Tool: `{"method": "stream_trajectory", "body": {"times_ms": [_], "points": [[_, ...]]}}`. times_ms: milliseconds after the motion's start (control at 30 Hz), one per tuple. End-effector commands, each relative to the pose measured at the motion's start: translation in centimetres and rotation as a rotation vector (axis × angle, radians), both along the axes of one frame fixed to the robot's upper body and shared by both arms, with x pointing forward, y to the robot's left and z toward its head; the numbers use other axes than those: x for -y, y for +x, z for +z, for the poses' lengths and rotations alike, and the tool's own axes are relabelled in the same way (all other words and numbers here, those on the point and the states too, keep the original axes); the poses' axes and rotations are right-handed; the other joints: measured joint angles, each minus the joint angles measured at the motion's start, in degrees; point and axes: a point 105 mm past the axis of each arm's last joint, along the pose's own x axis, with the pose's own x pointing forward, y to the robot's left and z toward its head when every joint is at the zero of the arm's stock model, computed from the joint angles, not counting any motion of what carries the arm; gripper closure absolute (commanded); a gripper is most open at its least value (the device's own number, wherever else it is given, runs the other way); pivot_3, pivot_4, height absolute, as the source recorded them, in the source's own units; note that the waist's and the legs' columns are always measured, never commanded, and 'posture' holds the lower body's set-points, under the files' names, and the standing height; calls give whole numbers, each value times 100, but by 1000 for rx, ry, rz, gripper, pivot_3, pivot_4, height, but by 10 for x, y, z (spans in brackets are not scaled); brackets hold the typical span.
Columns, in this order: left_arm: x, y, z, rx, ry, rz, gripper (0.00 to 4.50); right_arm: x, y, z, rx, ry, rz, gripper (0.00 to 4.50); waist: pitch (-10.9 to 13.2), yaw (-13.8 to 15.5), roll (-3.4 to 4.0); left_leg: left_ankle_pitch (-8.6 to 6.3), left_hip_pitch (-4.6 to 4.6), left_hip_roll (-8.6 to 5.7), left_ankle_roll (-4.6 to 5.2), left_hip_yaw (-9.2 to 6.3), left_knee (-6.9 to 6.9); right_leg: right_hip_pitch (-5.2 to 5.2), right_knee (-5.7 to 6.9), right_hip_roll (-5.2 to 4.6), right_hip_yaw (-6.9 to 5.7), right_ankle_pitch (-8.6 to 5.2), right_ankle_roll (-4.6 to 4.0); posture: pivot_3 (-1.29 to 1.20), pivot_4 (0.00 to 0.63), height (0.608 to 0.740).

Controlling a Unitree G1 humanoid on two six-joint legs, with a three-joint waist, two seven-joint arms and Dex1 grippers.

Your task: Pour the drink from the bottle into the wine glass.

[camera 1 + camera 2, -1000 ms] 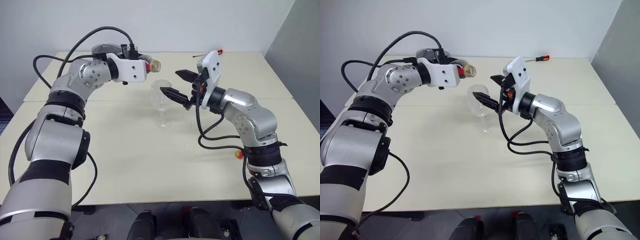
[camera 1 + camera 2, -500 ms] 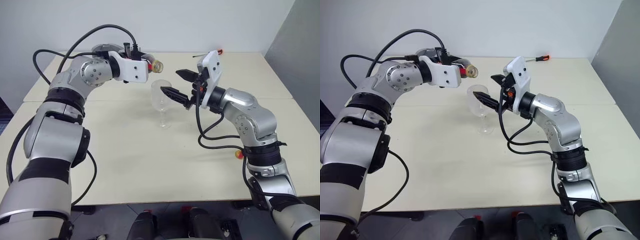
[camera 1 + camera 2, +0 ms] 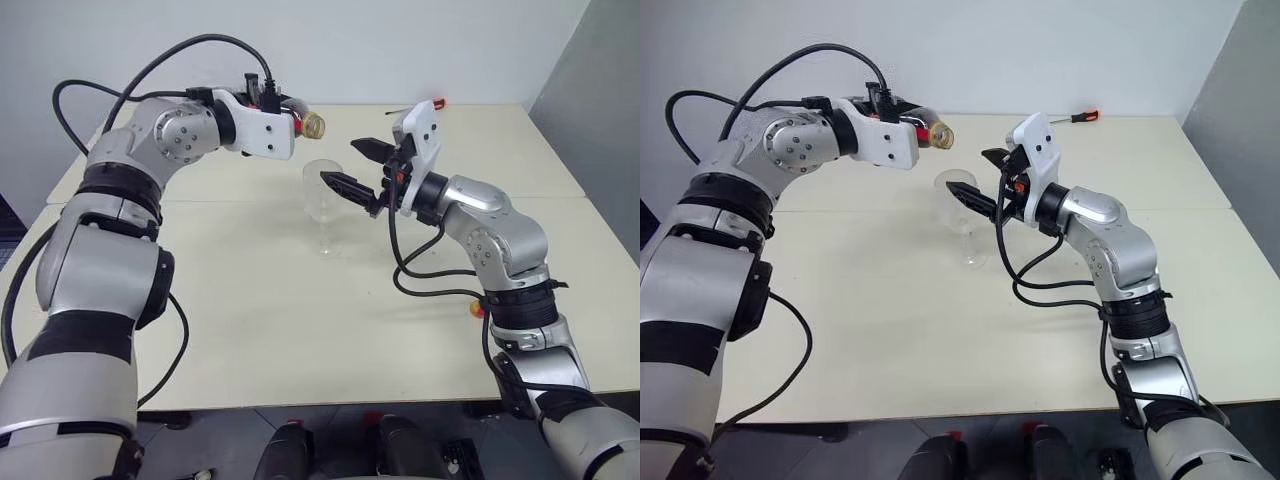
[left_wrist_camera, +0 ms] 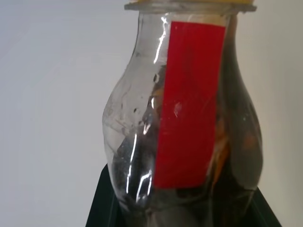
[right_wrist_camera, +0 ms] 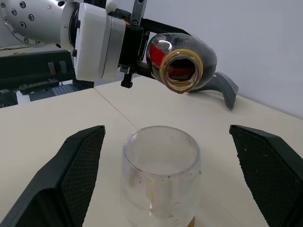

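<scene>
On the left, the left gripper (image 3: 908, 132) is clamping its black fingers shut around the small squat clear plastic bottle (image 5: 182, 61) with the red label strip, holding it up above the cream table (image 3: 300, 330). The bottle is lying nearly level in that grip, its open, uncapped mouth (image 3: 314, 125) pointing toward the right and sitting higher than, and a little to the left of, the rim of the glass. The dark brown drink (image 4: 236, 142) is pooling inside the bottle's body; no stream is showing at the mouth.

In the middle, the clear stemmed wine glass (image 3: 322, 203) with a rounded bowl is standing upright on the table on its round foot, and its bowl is looking empty.

To the right, the right gripper (image 3: 353, 167) is hovering with its two black fingers (image 5: 80, 161) spread wide, one on each side of the glass bowl and clear of it, gripping nothing.

Farther right, a thin tool with an orange-red tip (image 3: 425, 104) is lying near the table's far edge, and a small orange-red ball (image 3: 478, 309) is resting beside the right arm.
</scene>
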Motion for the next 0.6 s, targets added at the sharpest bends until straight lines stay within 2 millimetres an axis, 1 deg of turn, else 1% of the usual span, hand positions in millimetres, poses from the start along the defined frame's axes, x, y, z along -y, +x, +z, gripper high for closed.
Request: {"method": "stream_trajectory", "body": {"times_ms": [33,600], "points": [[1,-5,28,89,-10,-16,3441,-2,-4,20,81,17,14,0,0,0,0,0,0,0,0,0,0,0,0,0,0,0,0,0,150,740],[0,-7,33,110,6,-19,3441,-2,-1,22,91,24,9,0,0,-1,0,0,0,0,0,1,0,-1,1,0,1,0,0,0,150,740]]}}
